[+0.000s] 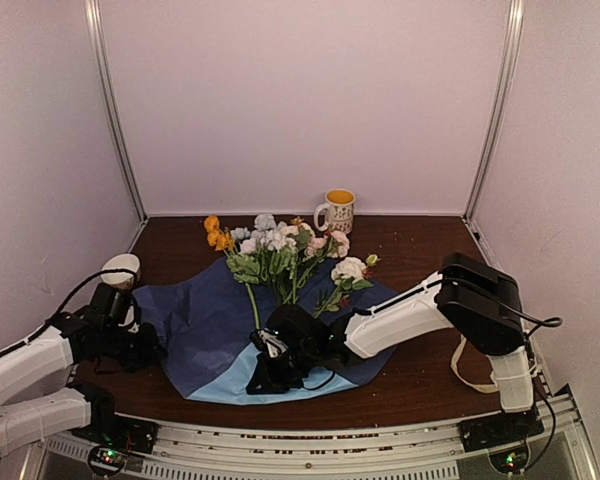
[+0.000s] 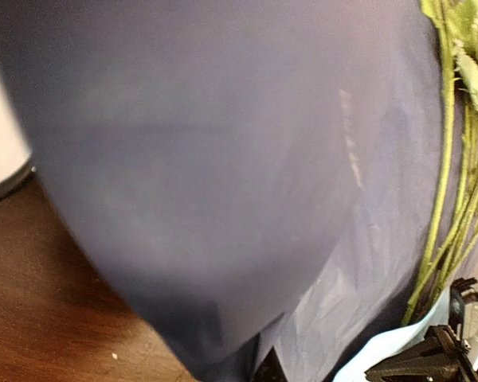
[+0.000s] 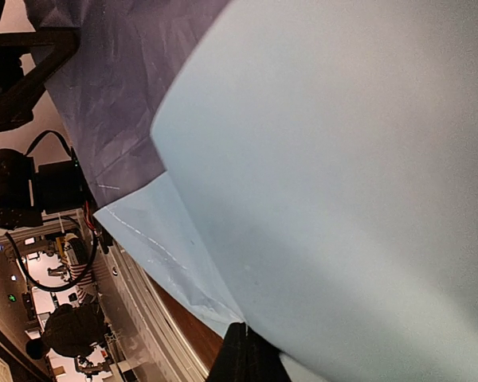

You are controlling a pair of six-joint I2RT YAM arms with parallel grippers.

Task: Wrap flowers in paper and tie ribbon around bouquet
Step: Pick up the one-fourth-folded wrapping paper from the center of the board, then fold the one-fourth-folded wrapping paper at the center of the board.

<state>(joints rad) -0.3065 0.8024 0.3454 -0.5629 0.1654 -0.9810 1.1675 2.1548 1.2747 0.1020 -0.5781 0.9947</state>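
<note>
The flowers (image 1: 280,250) lie heads-away on the blue paper (image 1: 205,320), spread on the table (image 1: 420,385). Its left corner is pinched in the closed left gripper (image 1: 148,345), its near edge in the closed right gripper (image 1: 267,375). The edges are best folded slowly over the stems (image 1: 252,303), so the thin sheet is not torn.

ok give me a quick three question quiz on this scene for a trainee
1. True or false: the flowers lie on top of the paper.
2. What stands beyond the flower heads? A) bowl B) mug C) vase
3. What colour is the paper's underside where the right gripper holds up its near edge?
Key: 1 true; 2 B; 3 light blue.
</note>
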